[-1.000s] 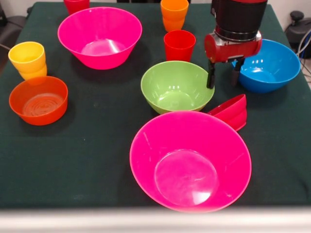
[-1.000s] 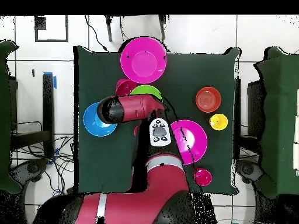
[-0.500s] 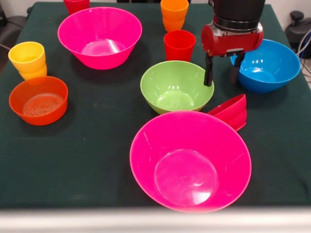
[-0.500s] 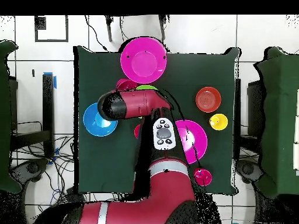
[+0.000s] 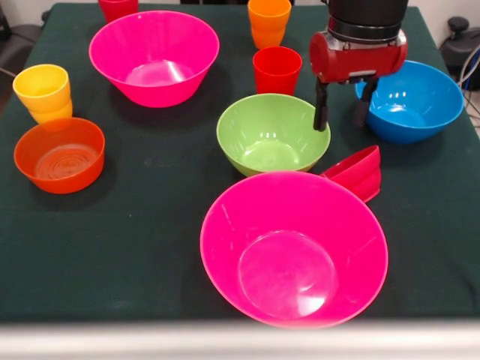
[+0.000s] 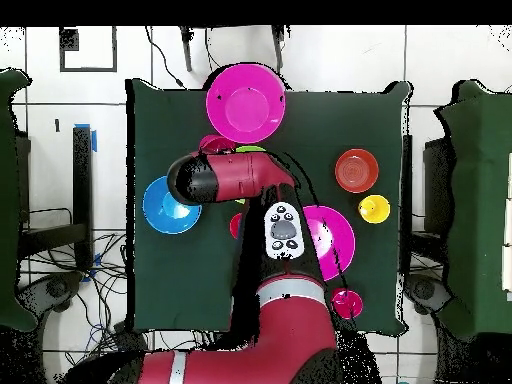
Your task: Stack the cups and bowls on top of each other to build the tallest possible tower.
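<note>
My gripper [image 5: 341, 121] hangs open and empty between the lime-green bowl [image 5: 270, 135] and the blue bowl [image 5: 414, 101], its left finger over the green bowl's right rim. A small red bowl [image 5: 360, 172] lies tilted against the near hot-pink bowl [image 5: 294, 247]. The second hot-pink bowl [image 5: 154, 56] stands at the far left. A red cup [image 5: 277, 69] and nested orange cups [image 5: 268, 21] stand behind the green bowl. Nested yellow cups [image 5: 43, 91] and the translucent orange bowl [image 5: 60, 154] sit at the left. No tower is in view. Overhead, the arm [image 6: 235, 182] hides the gripper.
Another red cup [image 5: 118, 7] shows at the far edge. The dark green cloth [image 5: 150, 225] covers the table. Overhead, a small pink-red round thing [image 6: 347, 303] sits near the table's corner by the arm.
The gripper has risen a little and drifted slightly toward the green bowl. It stays open. No bowl or cup has moved.
</note>
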